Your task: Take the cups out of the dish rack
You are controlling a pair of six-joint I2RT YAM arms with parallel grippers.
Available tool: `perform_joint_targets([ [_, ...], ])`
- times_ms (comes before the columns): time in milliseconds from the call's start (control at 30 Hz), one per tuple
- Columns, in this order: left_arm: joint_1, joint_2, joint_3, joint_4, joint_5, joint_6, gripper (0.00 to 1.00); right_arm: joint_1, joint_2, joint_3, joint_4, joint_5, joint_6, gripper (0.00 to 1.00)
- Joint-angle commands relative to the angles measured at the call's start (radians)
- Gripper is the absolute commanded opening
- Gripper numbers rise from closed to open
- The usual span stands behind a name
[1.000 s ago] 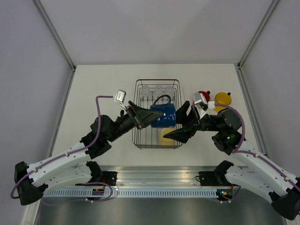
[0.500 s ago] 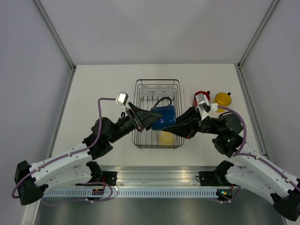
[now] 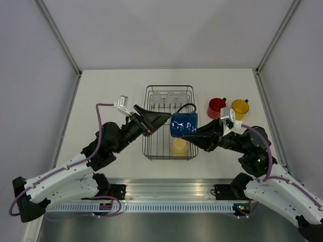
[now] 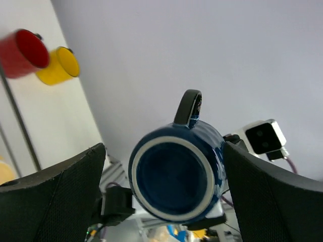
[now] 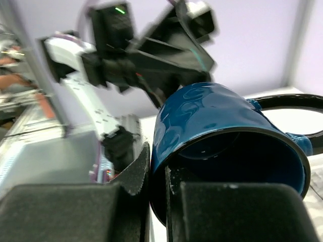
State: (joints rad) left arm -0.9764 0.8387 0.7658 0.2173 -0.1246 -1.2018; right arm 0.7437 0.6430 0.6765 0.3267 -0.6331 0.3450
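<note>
I had the dark blue mug [image 3: 183, 124] held above the dish rack's [image 3: 147, 149] right side.
Nearest me, a pale mug [image 3: 179, 146] sat in the rack. The right gripper [image 5: 156, 174] was clamped on the blue mug's rim (one finger inside, one outside). The left gripper [image 3: 157, 119] stood spread beside it, apparently not touching. Beyond, the red mug [image 3: 217, 107] and yellow mug [image 3: 239, 107] stood right of the rack, and tumblers [image 3: 171, 96] lined its far end.

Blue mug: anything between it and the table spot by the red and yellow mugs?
Nothing visible. The blue mug, held by the right gripper, hangs over the right edge of the rack; the table beyond looks bare.
</note>
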Motion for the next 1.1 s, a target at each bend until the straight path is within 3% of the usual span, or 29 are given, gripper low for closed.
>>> perform_joint_targets([
  [0, 0.004, -0.024, 0.096, -0.155, -0.136, 0.162, 1.0, 0.002, -0.028, 0.093, -0.19, 0.219, -0.153, 0.0],
  [200, 0.004, -0.055, 0.21, -0.377, -0.205, 0.443, 1.0, 0.002, 0.055, 0.288, -0.692, 0.602, -0.195, 0.0],
  [233, 0.004, -0.059, 0.223, -0.406, -0.208, 0.474, 1.0, 0.003, 0.084, 0.307, -0.739, 0.697, -0.184, 0.0],
  [500, 0.004, -0.084, 0.358, -0.675, -0.213, 0.709, 1.0, 0.002, 0.197, 0.412, -1.021, 0.941, -0.101, 0.0],
  [733, 0.004, -0.102, 0.406, -0.861, -0.185, 0.817, 0.99, -0.017, 0.349, 0.428, -1.12, 1.036, -0.077, 0.0],
  [967, 0.005, -0.153, 0.32, -0.949, -0.162, 0.869, 1.0, -0.229, 0.469, 0.364, -1.036, 0.9, -0.077, 0.01],
  [1067, 0.004, -0.177, 0.273, -0.958, -0.179, 0.881, 1.0, -0.251, 0.521, 0.347, -1.0, 0.906, -0.066, 0.0],
])
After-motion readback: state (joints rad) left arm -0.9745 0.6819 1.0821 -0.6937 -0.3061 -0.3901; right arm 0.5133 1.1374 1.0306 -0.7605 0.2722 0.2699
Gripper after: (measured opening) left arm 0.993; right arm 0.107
